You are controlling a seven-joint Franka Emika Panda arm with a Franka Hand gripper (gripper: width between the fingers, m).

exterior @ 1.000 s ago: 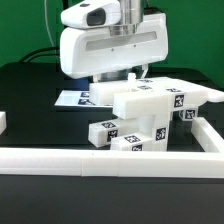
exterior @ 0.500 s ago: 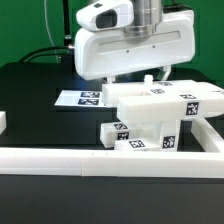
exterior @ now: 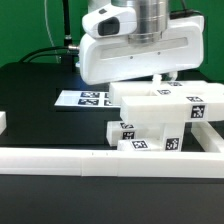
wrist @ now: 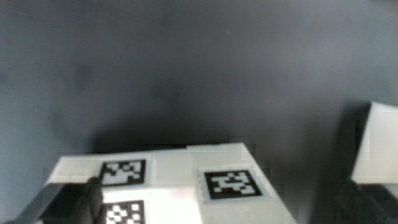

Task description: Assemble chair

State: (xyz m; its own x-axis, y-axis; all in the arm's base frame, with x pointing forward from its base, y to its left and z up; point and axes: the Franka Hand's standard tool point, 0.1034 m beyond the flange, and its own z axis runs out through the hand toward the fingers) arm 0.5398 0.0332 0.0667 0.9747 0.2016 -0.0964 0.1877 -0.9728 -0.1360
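Observation:
The chair (exterior: 160, 120) is a white blocky assembly with black-and-white tags. It stands just behind the front rail on the exterior view's right. Its flat top part lies across stacked blocks. My gripper (exterior: 160, 82) hangs straight above it, open, with the fingers reaching down to the top part. In the wrist view the chair's tagged white surface (wrist: 178, 180) sits between the jaws. One dark finger (wrist: 63, 203) shows beside its edge. Whether the fingers touch the part is hidden.
A long white border rail (exterior: 90, 160) runs along the front, with a short piece (exterior: 3, 122) at the exterior view's left. The marker board (exterior: 85, 98) lies flat behind the chair. In the wrist view, another white edge (wrist: 377, 145) shows against the black table.
The gripper and the chair under it have shifted together toward the exterior view's right and slightly nearer the front rail. The jaws have stayed equally wide.

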